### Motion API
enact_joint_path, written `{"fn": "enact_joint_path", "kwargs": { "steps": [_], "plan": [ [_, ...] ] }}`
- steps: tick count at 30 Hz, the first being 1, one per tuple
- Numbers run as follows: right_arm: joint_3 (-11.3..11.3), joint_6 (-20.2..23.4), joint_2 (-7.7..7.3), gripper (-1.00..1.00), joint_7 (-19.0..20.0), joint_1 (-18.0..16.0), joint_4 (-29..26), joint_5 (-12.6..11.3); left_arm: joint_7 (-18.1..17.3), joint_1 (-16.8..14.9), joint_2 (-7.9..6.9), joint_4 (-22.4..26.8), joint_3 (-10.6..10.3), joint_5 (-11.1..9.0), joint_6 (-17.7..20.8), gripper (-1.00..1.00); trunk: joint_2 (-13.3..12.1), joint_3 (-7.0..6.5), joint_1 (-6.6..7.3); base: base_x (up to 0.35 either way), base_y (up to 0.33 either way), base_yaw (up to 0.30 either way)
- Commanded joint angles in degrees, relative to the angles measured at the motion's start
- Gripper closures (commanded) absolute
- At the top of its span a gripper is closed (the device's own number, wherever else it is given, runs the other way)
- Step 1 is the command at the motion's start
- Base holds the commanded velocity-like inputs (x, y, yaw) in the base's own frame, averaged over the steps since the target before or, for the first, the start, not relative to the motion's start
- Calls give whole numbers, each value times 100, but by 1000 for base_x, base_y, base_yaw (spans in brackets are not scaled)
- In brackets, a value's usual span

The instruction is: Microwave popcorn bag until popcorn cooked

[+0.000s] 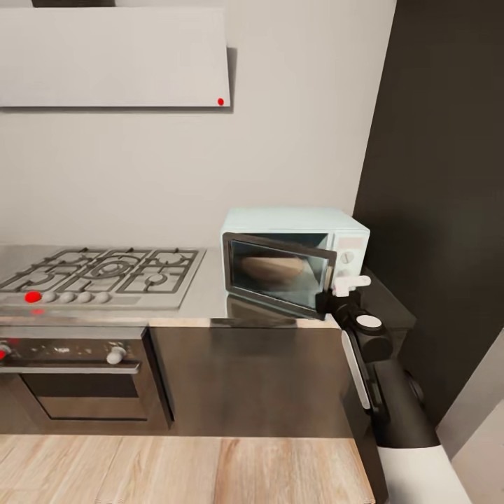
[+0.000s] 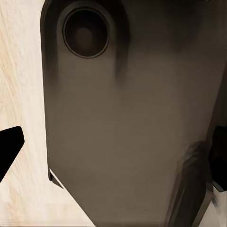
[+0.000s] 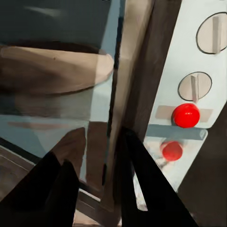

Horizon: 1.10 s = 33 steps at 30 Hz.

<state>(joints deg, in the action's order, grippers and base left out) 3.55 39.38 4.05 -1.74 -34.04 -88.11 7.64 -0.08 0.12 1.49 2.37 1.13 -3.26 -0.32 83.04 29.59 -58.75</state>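
Right gripper (image 3: 101, 179) straddles the ajar microwave (image 1: 294, 255) door's edge, arm outstretched.

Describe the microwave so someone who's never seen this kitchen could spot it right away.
Find the grey countertop right of the gas hob. The microwave sits at its far right end, against the dark wall: a pale mint-blue box, glass door ajar, white knobs.

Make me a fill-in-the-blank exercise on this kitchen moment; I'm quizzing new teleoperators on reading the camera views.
1. The microwave door stands partly ____.
2. The right end effector has its fingers on either side of the door's ____.
3. The button on the microwave's control panel is coloured ____.
4. On the countertop, the gas hob lies to the microwave's ____ in the head view.

Missing words: open; edge; red; left
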Motion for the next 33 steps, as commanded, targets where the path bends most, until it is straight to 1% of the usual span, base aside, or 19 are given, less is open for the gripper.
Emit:
{"fn": "enact_joint_path", "kwargs": {
  "steps": [1, 4, 5, 6, 10, 12, 15, 20, 24, 25, 28, 33],
  "plan": [
    [-619, 44, 0, 100, -2, -6, -66, 247, -1, 4, 1, 9, 10, -34, -3, -100, 4, 5, 3, -125, 0, 0],
    [-618, 44, 0, 100, 0, -6, -66, 247, -1, 4, 1, 9, 10, -34, -3, -100, 4, 5, 3, -31, 0, 0],
    [-1, 33, 7, 100, 10, -6, -37, 59, -1, 2, 1, 16, 18, -34, -3, -100, 5, 5, 2, 0, 0, 0],
    [28, 32, 8, 100, 8, -6, -44, 16, -1, 3, 1, 17, 18, -34, -3, -100, 5, 5, 2, 0, 0, 0],
    [87, 58, 8, 100, 5, -6, -41, 45, -1, 4, 3, 17, 19, -34, -3, -100, 5, 5, 2, 0, 0, 0],
    [107, 65, 8, 100, -12, -6, -36, 121, -1, 5, 7, 17, 19, -34, -3, -100, 5, 5, 2, 0, 0, 0],
    [122, 86, 7, 100, -20, -6, -36, 137, -1, 5, 9, 17, 19, -34, -3, -100, 5, 5, 2, 0, 0, 0],
    [138, 247, 0, 100, -11, -6, -124, 136, -1, 3, 14, 10, 19, -34, -3, -100, 5, 5, 2, 0, 0, 0],
    [127, 255, 0, 100, -11, -6, -137, 146, -1, 5, 18, 10, 19, -34, -3, -100, 5, 5, 2, 0, 0, 0],
    [117, 255, 0, -100, -11, -6, -139, 128, -1, 5, 18, 11, 19, -34, -3, -100, 5, 5, 2, 0, 0, 0],
    [89, 253, 0, -100, -11, -6, -180, 35, -1, 4, 11, 10, 19, -34, -3, -100, 5, 5, 2, 0, 0, 0],
    [95, 263, 0, -100, 19, -6, -180, 28, -1, 1, 10, 10, 19, -34, -3, -100, 5, 5, 2, 0, 0, 0]
  ]
}}
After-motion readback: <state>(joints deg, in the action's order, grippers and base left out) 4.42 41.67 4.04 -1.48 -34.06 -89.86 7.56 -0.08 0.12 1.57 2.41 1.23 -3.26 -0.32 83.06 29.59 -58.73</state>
